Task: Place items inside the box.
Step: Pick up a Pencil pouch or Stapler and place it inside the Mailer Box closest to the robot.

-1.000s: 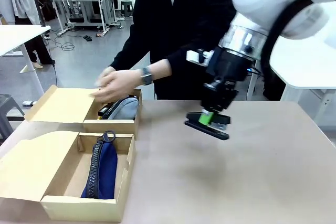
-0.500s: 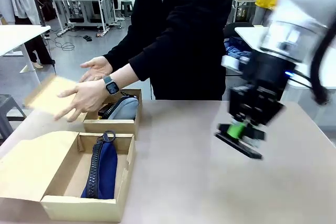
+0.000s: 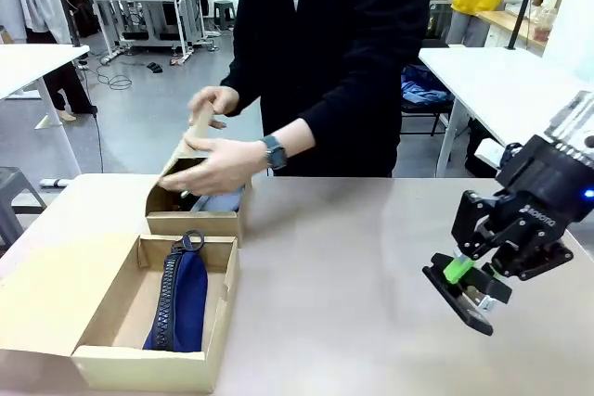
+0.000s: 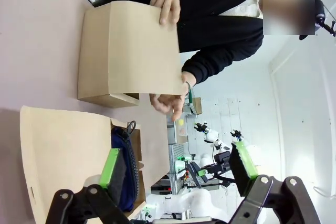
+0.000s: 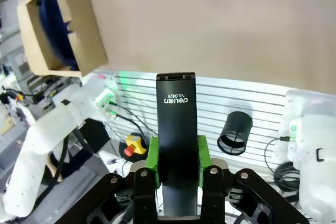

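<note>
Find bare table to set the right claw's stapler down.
Free: the wide tabletop between the open box and the right claw holding the stapler. Crowded: the left side, where the far box sits just behind the open box, the person's hand on its lid.

front: fixed, robot's side, facing across the desk [image 3: 353, 257] to the person [image 3: 343, 53] | left wrist: rolled sideways, well above the far box [image 4: 126, 51] | right wrist: close behind the stapler [image 5: 176, 124], desk overhead | shared by all: near box [image 3: 139, 368] holding blue pouch [image 3: 181, 299]
</note>
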Available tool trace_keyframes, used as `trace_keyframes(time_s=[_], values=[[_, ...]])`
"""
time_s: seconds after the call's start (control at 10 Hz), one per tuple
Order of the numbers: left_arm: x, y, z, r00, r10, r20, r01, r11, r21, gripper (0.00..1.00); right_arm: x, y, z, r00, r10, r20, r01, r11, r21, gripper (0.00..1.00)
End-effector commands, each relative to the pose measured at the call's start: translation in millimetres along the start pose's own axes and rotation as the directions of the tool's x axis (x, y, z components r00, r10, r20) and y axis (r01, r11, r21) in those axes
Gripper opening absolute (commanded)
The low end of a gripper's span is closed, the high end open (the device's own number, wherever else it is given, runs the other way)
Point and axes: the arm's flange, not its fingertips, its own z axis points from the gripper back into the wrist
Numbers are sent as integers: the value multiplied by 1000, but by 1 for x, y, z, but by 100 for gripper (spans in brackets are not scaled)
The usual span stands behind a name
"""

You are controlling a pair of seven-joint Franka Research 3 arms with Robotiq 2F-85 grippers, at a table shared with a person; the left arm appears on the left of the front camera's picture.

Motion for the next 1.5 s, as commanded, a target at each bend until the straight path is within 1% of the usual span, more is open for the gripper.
trace_keyframes(time_s=[0.0, 0.2, 0.3, 0.5, 0.6, 0.7, 0.8, 0.9, 1.0, 1.1, 1.2, 1.3, 1.4], values=[[-3, 0, -1, 1000, -16, 2, 16, 1000, -16, 100, 15, 19, -3, 1000, -10, -22, 10, 1000, -18, 32], [-3, 0, -1, 1000, -16, 2, 16, 1000, -16, 100, 22, 28, -3, 999, 38, -34, -39, 999, -36, 32], [-3, 0, -1, 1000, -16, 2, 16, 1000, -16, 100, 25, 32, -4, 998, 59, -33, -61, 997, -41, 12], [-3, 0, -1, 1000, -16, 2, 16, 1000, -16, 100, 30, 44, -6, 995, 92, -40, -94, 993, -65, 12], [-3, 0, -1, 1000, -16, 2, 16, 1000, -16, 100, 32, 57, -5, 994, 92, -56, -96, 993, -76, 12], [-3, 0, -1, 1000, -16, 2, 16, 1000, -16, 100, 34, 85, -5, 989, 125, -74, -133, 986, -101, 12], [-3, 0, -1, 1000, -16, 2, 16, 1000, -16, 100, 36, 121, -7, 987, 111, -116, -133, 969, -207, 12], [-3, 0, -1, 1000, -16, 2, 16, 1000, -16, 100, 35, 160, -11, 978, 151, -146, -188, 938, -292, 12], [-3, 0, -1, 1000, -16, 2, 16, 1000, -16, 100, 35, 174, -13, 983, 119, -139, -164, 911, -379, 12], [-3, 0, -1, 1000, -16, 2, 16, 1000, -16, 100, 42, 163, -10, 981, 113, -158, -163, 923, -348, 12], [-3, 0, -1, 1000, -16, 2, 16, 1000, -16, 100, 40, 149, -9, 988, 78, -133, -118, 937, -329, 12], [-3, 0, -1, 1000, -16, 2, 16, 1000, -16, 100, 37, 142, -10, 994, 47, -100, -78, 938, -339, 12], [-3, 0, -1, 1000, -16, 2, 16, 1000, -16, 100, 36, 139, -13, 996, 13, -89, -44, 933, -357, 12]])
